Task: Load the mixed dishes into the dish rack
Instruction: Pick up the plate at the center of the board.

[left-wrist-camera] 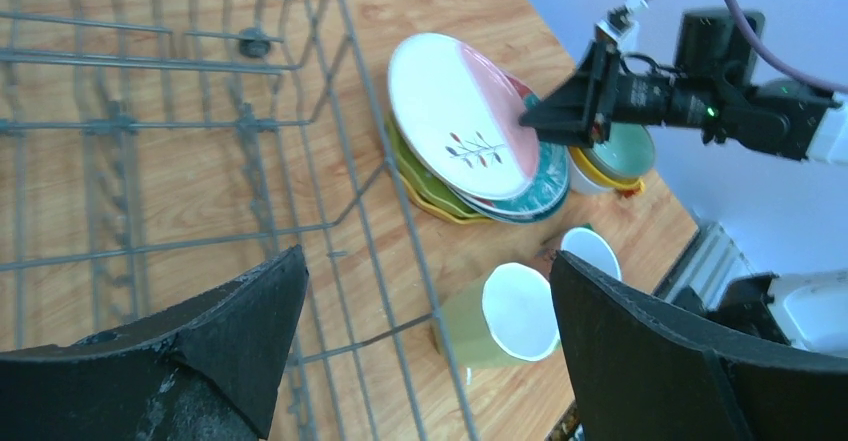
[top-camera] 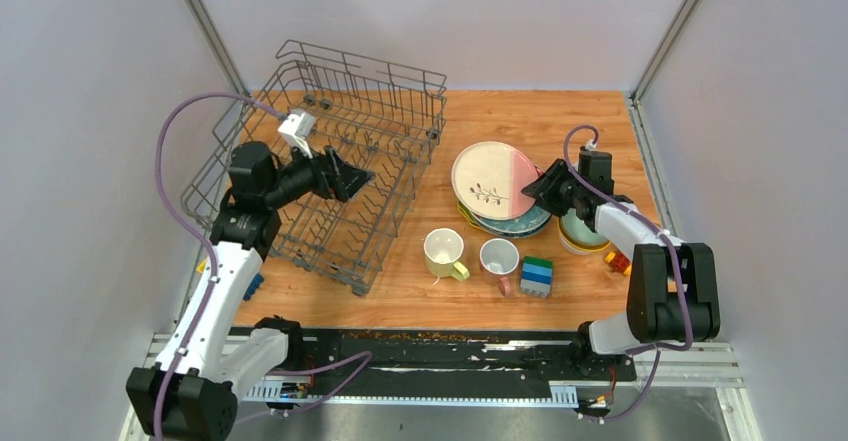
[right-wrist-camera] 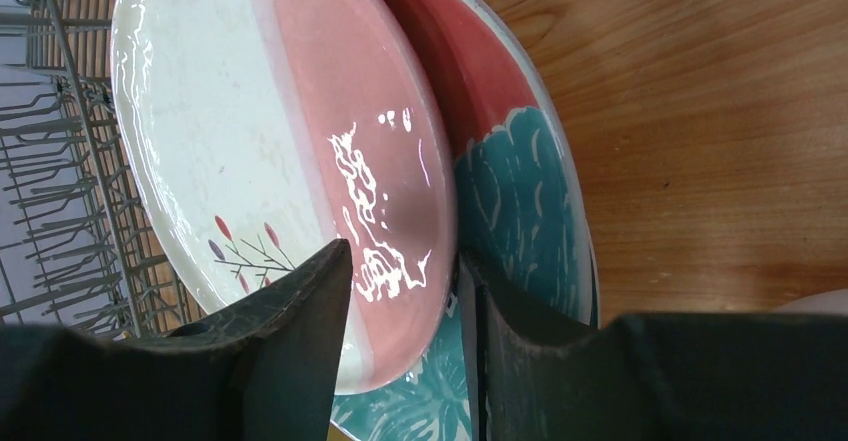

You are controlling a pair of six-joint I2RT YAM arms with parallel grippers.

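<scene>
Round white-and-pink ceramic plate (top-camera: 493, 179) with leaf sprig, right of centre on the wooden bench (top-camera: 520, 121), tilted atop a plate stack (top-camera: 515, 224), its pink rim pinched between the right gripper's (top-camera: 533, 189) fingers; left gripper (top-camera: 350, 174) fingers spread wide, empty, over the grey wire dish rack (top-camera: 345, 131) at upper left.

dish rack (top-camera: 345, 223) L, plate stack (top-camera: 492, 183) R, mugs (top-camera: 441, 251) in front

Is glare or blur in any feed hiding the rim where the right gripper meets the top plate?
Right wrist: glare streaks on the pink half of the white-pink plate, rim readable inside the right gripper. Left wrist: left gripper looms dark across the bottom, that plate clear beyond. Top external: even light, no glare.
</scene>
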